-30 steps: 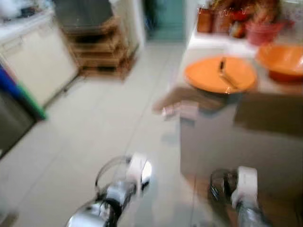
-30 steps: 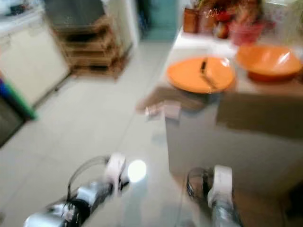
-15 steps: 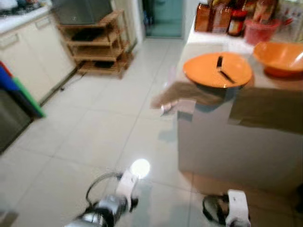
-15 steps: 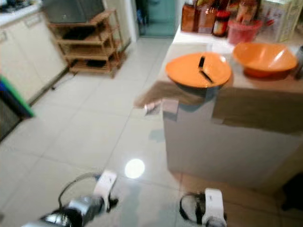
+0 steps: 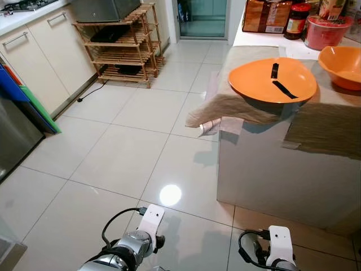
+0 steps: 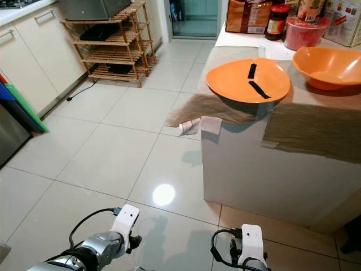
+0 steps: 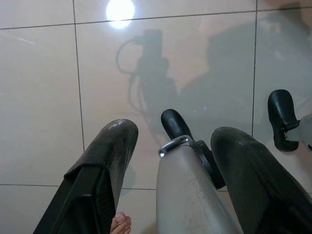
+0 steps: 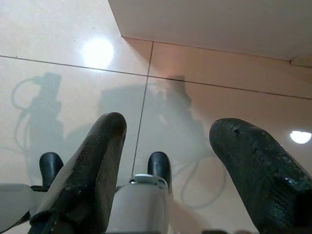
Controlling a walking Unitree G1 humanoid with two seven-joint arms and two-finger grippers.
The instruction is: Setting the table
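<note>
An orange plate (image 5: 272,79) with two black strips on it sits at the near corner of the white table (image 5: 276,169), on a brown cloth (image 5: 225,107) that hangs over the edge. An orange bowl (image 5: 341,59) stands to its right. Both arms hang low, well below the tabletop and short of the table. The left wrist (image 5: 148,221) and right wrist (image 5: 279,244) show at the bottom of the head view. My left gripper (image 7: 173,134) is open over the floor tiles, holding nothing. My right gripper (image 8: 170,126) is open too, near the table's base.
Jars (image 5: 296,20), a brown packet (image 5: 262,17) and a red tub (image 5: 327,31) stand at the table's back. A wooden rack (image 5: 121,48) and cream cabinets (image 5: 34,62) line the left wall, with blue and green boards (image 5: 22,96) leaning there. Pale tiled floor (image 5: 124,152) lies between.
The camera has shifted and steadied, so the blur is gone. Both wrists sit lower in the picture than a second ago. The plate and bowl have not moved on the table.
</note>
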